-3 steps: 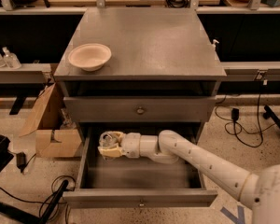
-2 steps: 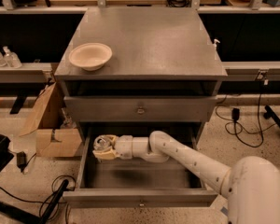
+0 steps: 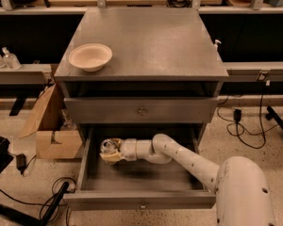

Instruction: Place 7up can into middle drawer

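The middle drawer (image 3: 141, 181) is pulled open below the grey cabinet, its flat tray showing. My gripper (image 3: 110, 152) reaches in from the right, at the tray's rear left corner. It is shut on the 7up can (image 3: 108, 147), whose silvery top shows between the tan fingers. The can is upright, low over or on the drawer floor; I cannot tell if it touches. The white arm (image 3: 188, 161) crosses the right part of the drawer.
A cream bowl (image 3: 90, 56) sits on the cabinet top at the left. A shut drawer front with a knob (image 3: 141, 111) is above the open drawer. A cardboard box (image 3: 54, 131) stands on the floor to the left. Cables lie on the floor at both sides.
The gripper with the can has moved down in the drawer's rear left corner. The arm still reaches across the tray.
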